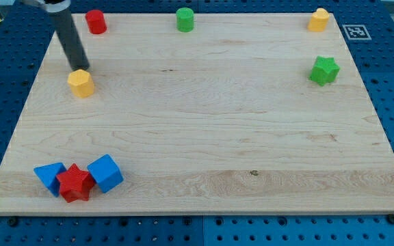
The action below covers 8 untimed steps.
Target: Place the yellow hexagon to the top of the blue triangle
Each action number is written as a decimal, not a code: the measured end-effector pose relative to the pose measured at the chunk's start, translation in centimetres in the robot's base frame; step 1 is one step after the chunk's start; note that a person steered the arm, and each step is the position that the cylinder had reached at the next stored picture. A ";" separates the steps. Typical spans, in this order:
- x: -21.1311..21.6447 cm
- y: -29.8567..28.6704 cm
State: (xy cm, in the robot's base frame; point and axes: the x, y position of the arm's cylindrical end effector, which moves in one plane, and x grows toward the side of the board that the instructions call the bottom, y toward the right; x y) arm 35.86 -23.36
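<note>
The yellow hexagon [81, 83] sits near the board's left edge, in the upper half of the view. My tip [81, 67] touches its top edge, with the dark rod slanting up to the view's top left. The blue triangle [48, 175] lies at the bottom left, far below the hexagon. It touches a red star [74, 184], which touches a blue cube [106, 172] on its right.
A red cylinder [96, 21] stands at the top left, a green cylinder [185, 19] at the top middle, a second yellow block [318, 20] at the top right and a green star [324, 70] below it. The wooden board [204, 123] rests on a blue perforated table.
</note>
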 end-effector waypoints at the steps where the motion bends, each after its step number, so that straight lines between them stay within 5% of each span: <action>1: 2.7 0.3; 2: 5.9 2.1; 5: 4.6 4.3; 8: 13.6 5.2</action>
State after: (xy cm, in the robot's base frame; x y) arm 49.43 -18.12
